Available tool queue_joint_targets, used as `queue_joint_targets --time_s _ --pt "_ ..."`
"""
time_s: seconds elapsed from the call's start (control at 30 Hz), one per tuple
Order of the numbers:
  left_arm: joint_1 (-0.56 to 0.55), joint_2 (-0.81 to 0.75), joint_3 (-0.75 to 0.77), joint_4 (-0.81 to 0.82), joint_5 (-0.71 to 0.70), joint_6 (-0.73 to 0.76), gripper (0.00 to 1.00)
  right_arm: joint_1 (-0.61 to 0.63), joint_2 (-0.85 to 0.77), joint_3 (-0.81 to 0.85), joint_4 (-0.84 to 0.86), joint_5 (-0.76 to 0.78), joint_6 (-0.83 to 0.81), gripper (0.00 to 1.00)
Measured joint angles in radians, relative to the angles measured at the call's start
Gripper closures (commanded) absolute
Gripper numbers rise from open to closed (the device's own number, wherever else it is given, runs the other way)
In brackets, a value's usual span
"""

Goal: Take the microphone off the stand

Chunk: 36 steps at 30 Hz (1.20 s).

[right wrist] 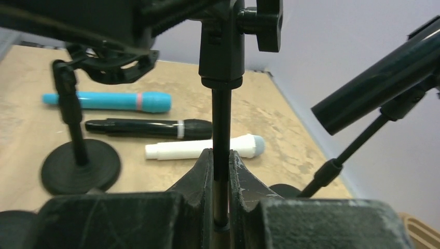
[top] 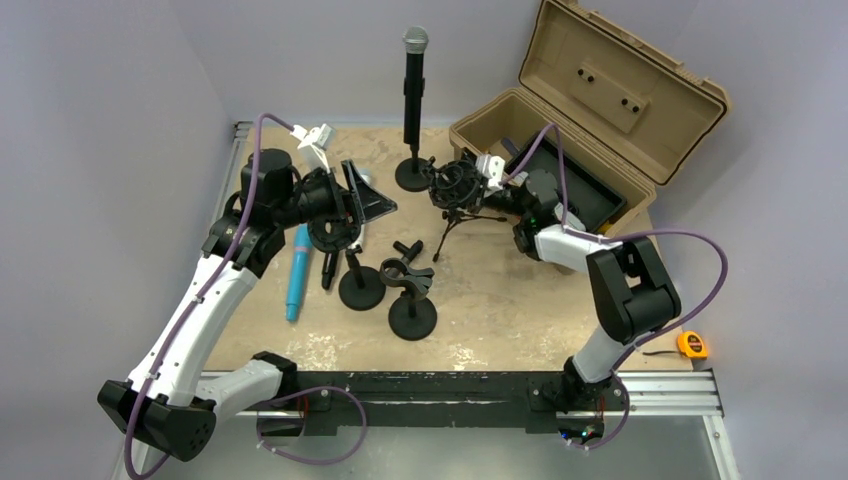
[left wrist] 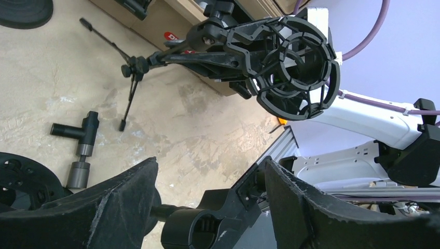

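Pinching the tripod stand (right wrist: 221,119), the right gripper (right wrist: 220,162) is shut; the microphone (top: 413,85) is to be seized by the parted, empty left gripper (left wrist: 210,171)

Place: a robot test lab, a small closed-in cell, nothing homely about it.
Walls: plain pale lilac panels (top: 120,100), bare, close round the bench.
Bench: a scuffed, stained tan table (top: 520,300) with an aluminium rail (top: 670,385) along its near edge.
Machines: a left arm (top: 200,310) and a right arm (top: 625,290), white and black, mounted on that rail, with purple cables (top: 700,250) looping off them.
Props: a black microphone (top: 413,85) standing upright, round-base stands (top: 412,300), a tripod stand (top: 460,200), a blue microphone (top: 298,270) lying flat.
Kit: a tan hard case (top: 600,100) open at the back right; a yellow tape measure (top: 692,345) near the rail's right end.
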Motion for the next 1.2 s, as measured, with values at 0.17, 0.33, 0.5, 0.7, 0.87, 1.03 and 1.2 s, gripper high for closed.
queue_joint_targets --time_s 0.17,0.33,0.5,0.7,0.87,1.03,1.2 --pt "0.000 0.000 0.000 0.020 0.014 -0.008 0.27 -0.039 0.003 0.010 -0.015 -0.150 0.055 1.00" --pt "0.000 0.000 0.000 0.025 0.023 -0.008 0.26 -0.047 0.114 0.112 0.027 -0.246 0.115 1.00" --pt "0.000 0.002 0.000 0.035 0.032 -0.008 0.19 -0.047 0.186 0.191 0.039 -0.301 0.160 0.97" --pt "-0.001 0.049 0.003 0.077 0.058 -0.018 0.17 -0.049 0.230 0.214 0.054 -0.286 0.179 0.72" --pt "-0.013 0.105 0.008 0.085 0.059 -0.018 0.17 -0.060 0.206 0.101 0.084 -0.193 0.185 0.60" --pt "-0.023 0.129 0.016 0.092 0.054 -0.016 0.17 -0.067 0.150 -0.023 0.119 -0.061 0.212 0.46" --pt "-0.032 0.161 0.039 0.089 0.039 0.001 0.17 -0.068 0.048 -0.116 0.099 0.133 0.272 0.23"
